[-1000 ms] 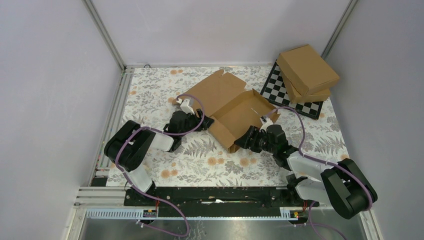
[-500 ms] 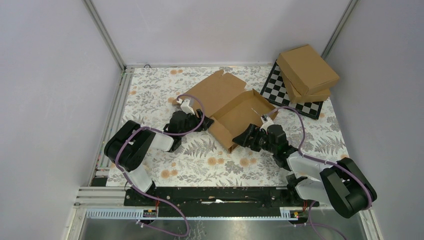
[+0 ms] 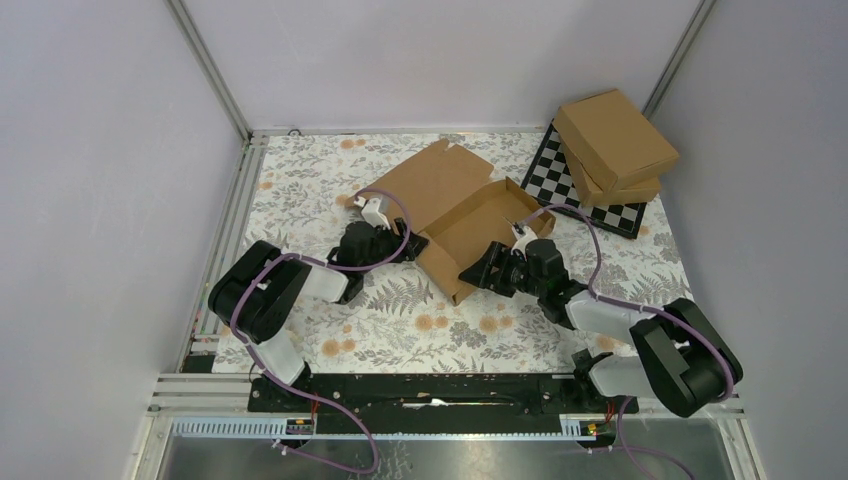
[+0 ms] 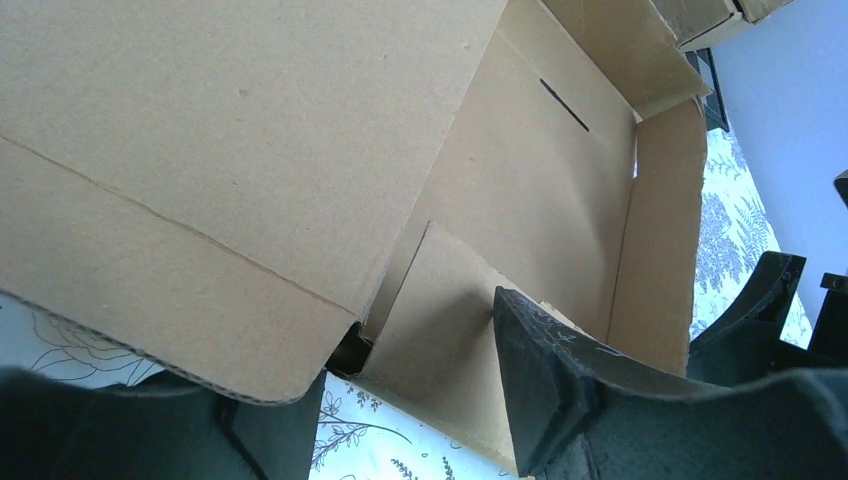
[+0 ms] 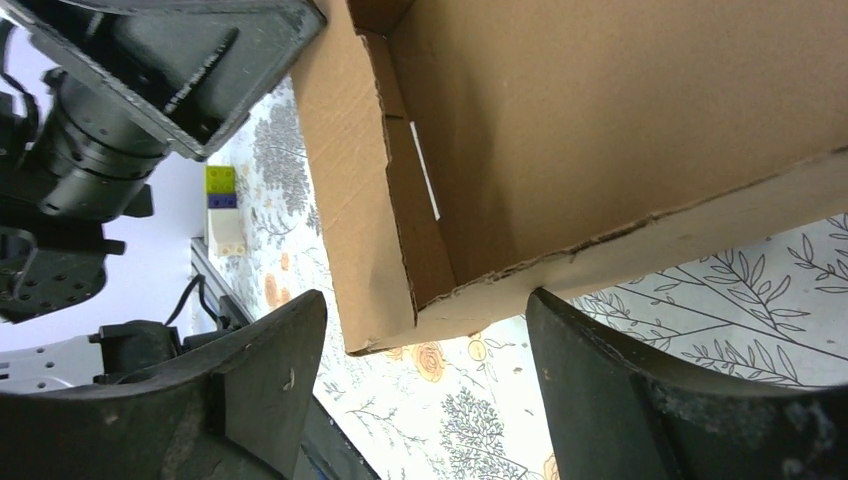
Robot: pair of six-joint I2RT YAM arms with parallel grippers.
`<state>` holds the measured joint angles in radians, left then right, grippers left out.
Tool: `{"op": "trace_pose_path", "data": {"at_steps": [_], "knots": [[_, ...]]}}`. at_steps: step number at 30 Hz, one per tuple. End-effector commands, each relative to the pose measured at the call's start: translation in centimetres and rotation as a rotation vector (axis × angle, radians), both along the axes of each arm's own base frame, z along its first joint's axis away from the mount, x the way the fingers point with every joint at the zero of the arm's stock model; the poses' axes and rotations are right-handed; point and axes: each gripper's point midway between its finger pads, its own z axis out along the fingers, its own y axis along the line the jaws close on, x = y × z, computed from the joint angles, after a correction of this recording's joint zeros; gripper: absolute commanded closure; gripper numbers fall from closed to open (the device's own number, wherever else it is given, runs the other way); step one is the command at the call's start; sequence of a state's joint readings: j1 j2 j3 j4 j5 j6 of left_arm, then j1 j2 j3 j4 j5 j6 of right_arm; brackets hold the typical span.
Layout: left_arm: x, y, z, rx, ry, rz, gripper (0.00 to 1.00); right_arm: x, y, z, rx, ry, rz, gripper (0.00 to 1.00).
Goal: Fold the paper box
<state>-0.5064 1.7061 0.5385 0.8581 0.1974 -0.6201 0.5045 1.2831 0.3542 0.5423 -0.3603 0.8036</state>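
Surface (image 3: 400, 320) w/ floral cover carried everything. Paper box (image 3: 455, 205) lay near its ctr, set diagonally: lid panel flat & open toward the far left, tray part half formed w/ walls raised, near corner pointing at the arms. Two ready-made cardboard boxes (image 3: 612, 140) sat stacked at the far right, well apart from it, on a checkerboard (image 3: 545, 182).

Left pincer (image 4: 405, 370) was at the tray's left corner, fingers spread, a raised flap standing btwn them; whether either finger pressed on it, can't tell. Right pincer (image 5: 425, 300) was at the tray's near corner, fingers spread wide, the corner btwn them w/ surface showing in the gap on one side. Narrow slot (image 5: 424, 170) cut the inner wall by that corner.
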Motion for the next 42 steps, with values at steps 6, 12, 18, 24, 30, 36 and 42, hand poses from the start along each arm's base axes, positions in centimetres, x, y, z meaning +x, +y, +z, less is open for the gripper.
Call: {"op": "trace_pose_path", "data": {"at_steps": [6,12,18,24,30,36,42], "knots": [[0.3,-1.5,0.6,0.051,-0.013,-0.020,0.42,0.4,2.0,0.5,-0.030,-0.019,0.093,0.24],[0.8,-0.9,-0.3,0.111,0.040,0.036,0.44,0.4,1.9,-0.4,-0.094,0.002,0.096,0.20],[1.1,-0.8,-1.3,0.181,0.098,0.066,0.48,0.8,1.1,-1.4,-0.169,0.026,0.073,0.17],[1.0,-0.3,-2.6,0.230,0.170,0.090,0.69,0.9,0.3,-1.3,-0.203,0.012,0.044,0.04],[0.9,-0.3,-2.6,0.242,0.184,0.082,0.84,1.1,0.0,0.4,-0.224,-0.029,0.048,0.00],[0.9,-0.1,-2.5,0.270,0.202,0.082,0.93,0.2,0.3,3.8,-0.291,-0.155,0.192,0.01],[0.9,-0.1,-2.4,0.276,0.211,0.081,0.94,-0.7,2.6,7.1,-0.414,-0.329,0.348,0.01]]}}
